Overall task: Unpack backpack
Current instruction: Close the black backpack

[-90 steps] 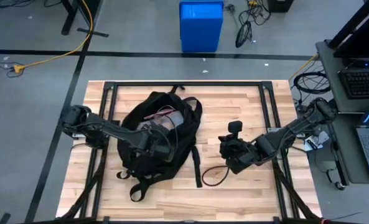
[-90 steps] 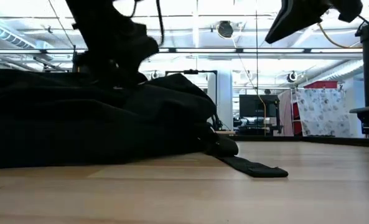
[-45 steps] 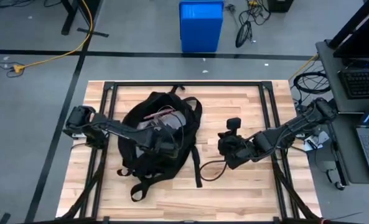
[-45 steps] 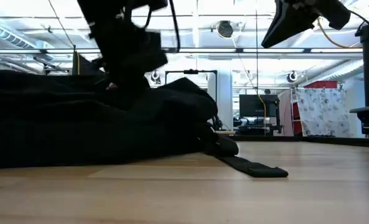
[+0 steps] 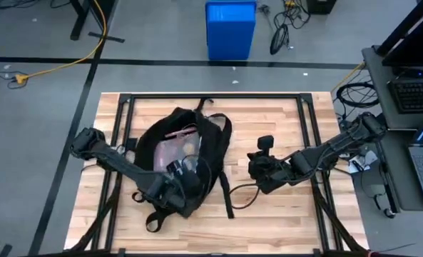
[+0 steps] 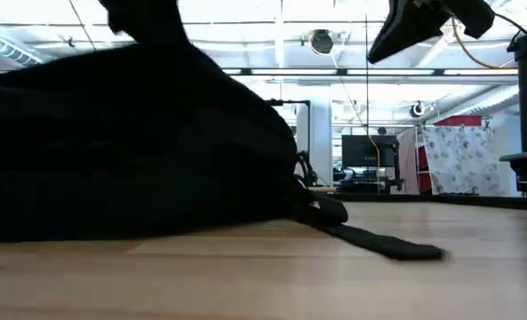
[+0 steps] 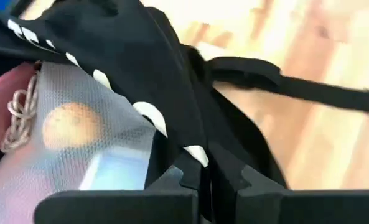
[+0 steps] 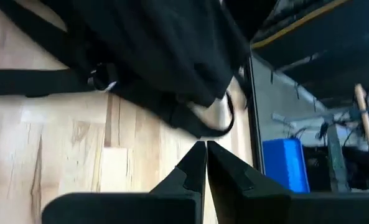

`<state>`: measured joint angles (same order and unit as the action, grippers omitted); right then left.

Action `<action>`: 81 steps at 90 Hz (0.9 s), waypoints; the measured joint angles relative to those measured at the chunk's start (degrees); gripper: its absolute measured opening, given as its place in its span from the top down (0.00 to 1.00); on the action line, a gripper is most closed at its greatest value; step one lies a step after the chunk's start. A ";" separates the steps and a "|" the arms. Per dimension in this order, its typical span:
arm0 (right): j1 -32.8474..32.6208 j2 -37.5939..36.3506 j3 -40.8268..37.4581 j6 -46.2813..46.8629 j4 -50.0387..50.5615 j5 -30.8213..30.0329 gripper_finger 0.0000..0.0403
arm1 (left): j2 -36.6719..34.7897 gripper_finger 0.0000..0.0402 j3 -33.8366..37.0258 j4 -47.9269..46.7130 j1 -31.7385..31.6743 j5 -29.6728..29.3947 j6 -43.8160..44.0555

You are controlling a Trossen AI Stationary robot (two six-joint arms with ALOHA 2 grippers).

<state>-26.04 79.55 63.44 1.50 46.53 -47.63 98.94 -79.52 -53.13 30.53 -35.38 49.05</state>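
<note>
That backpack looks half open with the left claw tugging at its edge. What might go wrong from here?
The left claw pinches only the backpack fabric, so the flap might slip free and cover the translucent pouch again. Pulling could also drag the whole bag toward the table edge. A loose strap lies near the right claw, shut and empty, and could snag it.

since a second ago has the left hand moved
Yes. In the high view the left hand has pulled toward the table's near edge, dragging the backpack's flap open. It was over the bag's middle before.
</note>
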 joint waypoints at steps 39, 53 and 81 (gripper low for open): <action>7.90 0.00 -0.03 -13.74 -19.93 23.66 1.00 | 0.00 1.00 -6.35 -28.15 16.50 -1.93 32.45; 14.03 0.00 -3.93 -12.61 -29.41 35.50 1.00 | 0.04 1.00 -4.59 -36.95 20.06 3.02 47.14; 26.13 0.02 -17.65 -10.13 -50.15 40.54 0.89 | 0.07 0.99 -1.82 -34.78 20.62 4.94 52.17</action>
<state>0.08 79.57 45.79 -8.63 -3.63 -7.09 99.00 -81.34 -87.91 51.15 -30.45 101.22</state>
